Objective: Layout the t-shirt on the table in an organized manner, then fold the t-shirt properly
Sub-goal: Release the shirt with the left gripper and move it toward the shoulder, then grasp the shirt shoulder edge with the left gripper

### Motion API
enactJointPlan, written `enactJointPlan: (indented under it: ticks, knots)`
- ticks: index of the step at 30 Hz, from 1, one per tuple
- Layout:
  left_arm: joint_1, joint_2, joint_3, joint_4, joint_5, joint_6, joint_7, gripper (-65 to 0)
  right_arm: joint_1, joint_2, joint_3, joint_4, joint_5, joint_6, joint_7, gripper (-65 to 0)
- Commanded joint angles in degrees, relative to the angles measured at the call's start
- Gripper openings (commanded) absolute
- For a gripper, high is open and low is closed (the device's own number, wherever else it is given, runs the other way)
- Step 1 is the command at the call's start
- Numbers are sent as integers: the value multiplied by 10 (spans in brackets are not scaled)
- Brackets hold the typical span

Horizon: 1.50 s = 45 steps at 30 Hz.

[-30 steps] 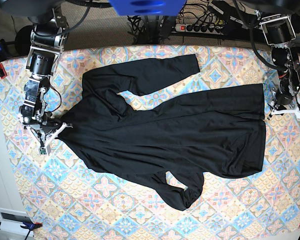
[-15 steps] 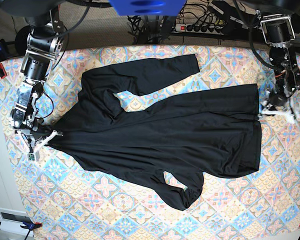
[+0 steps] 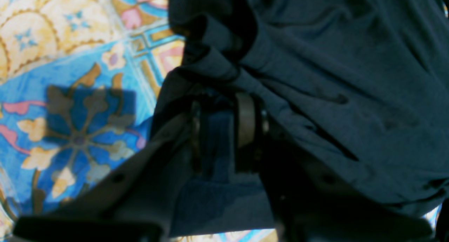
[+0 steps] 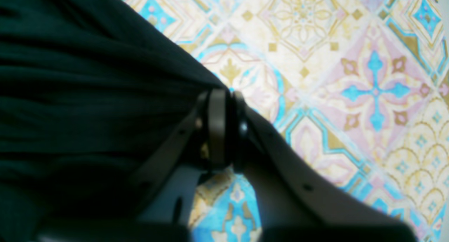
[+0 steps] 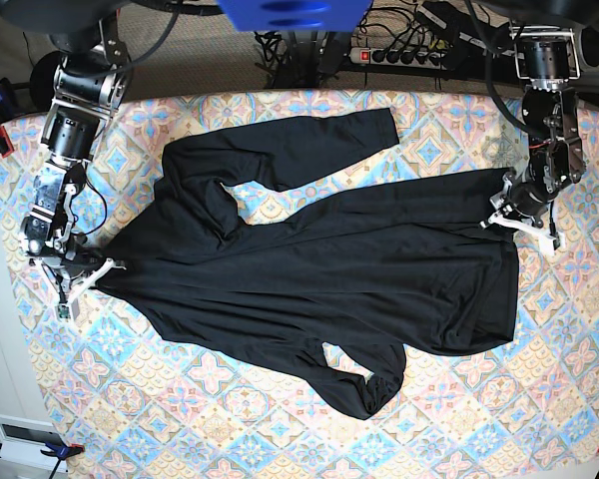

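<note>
- Since a sec ago: left hand [image 5: 507, 214] has swung inward over the tabletop [image 5: 449, 130], coming in over the edge of the t-shirt [image 5: 329, 259]. Right hand [image 5: 92, 271] moved outward, pulling its end of the shirt to a taut point.
- Step in hand, my read: spreading the shirt flat. To do it well, pull both ends apart low & evenly; left must first grasp a corner. One sleeve lies folded across the body, other curled under near edge; both need laying out next.
- Left hand: narrow, part open and empty; fingers apart above the fabric.
- Right hand: nearly shut, pinching the thin shirt edge; bare tabletop just beyond it.
</note>
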Motion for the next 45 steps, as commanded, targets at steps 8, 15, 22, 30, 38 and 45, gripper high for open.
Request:
enactJointPlan:
  ticks: [8,15,22,30,38,45]
  knots:
    - [21,-11,-1,-22,-2,-2,-5,-520,16,11,2,13,4,-1,13,-650]
    - [50,-26,39,-17,-3,-4,-8,-531,16,10,2,13,4,-1,13,-650]
    - [87,-34,39,24,-3,-4,-6,-645,16,10,2,13,4,-1,13,-650]
    - [103,-45,36,24,-4,-4,-9,-650,16,10,2,13,4,-1,13,-650]
    - [184,-44,-45,144,-4,-5,-9,-650,16,10,2,9,4,-1,13,-650]
    - [220,-43,-65,174,-4,-5,-9,-650,16,10,2,7,4,-1,13,-650]
